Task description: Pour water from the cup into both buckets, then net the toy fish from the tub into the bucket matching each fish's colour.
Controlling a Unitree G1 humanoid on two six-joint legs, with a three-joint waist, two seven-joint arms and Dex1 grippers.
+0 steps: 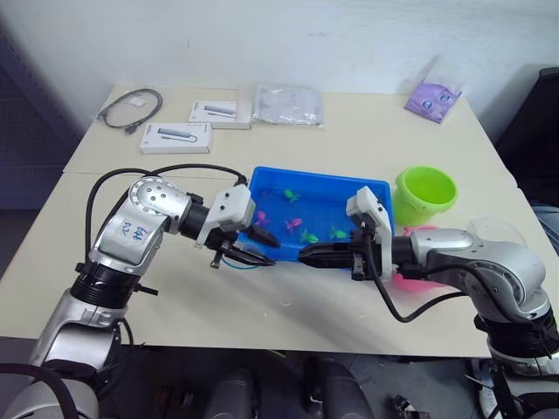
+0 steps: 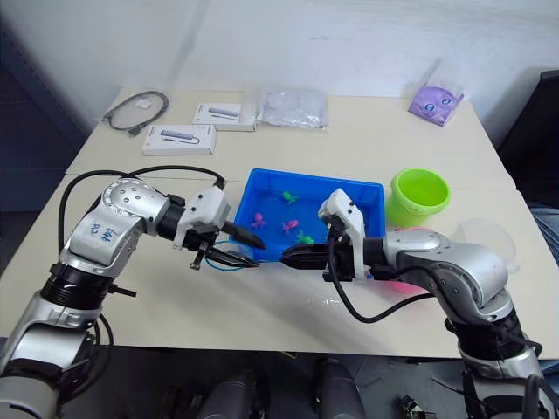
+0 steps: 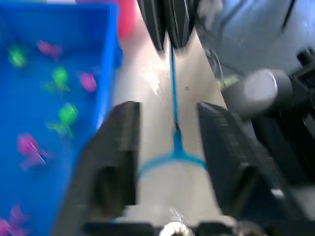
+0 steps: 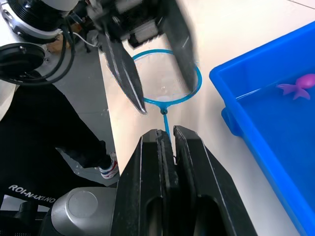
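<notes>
I see the tub (image 1: 320, 185) mid-table with the toy fish (image 1: 294, 223) inside it. The buckets (image 1: 425, 194) sit to its right, the net (image 4: 165, 79) at its near-left corner.

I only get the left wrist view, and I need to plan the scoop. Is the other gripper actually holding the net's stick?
Observer: Yes, the right gripper is shut on the handle of the net.
Operator: Where's the green bucket?
Observer: The green bucket stands just off the far right corner of the tub.
Operator: And the pink one?
Observer: The pink bucket sits nearer the robot, mostly hidden behind the right arm.
</notes>
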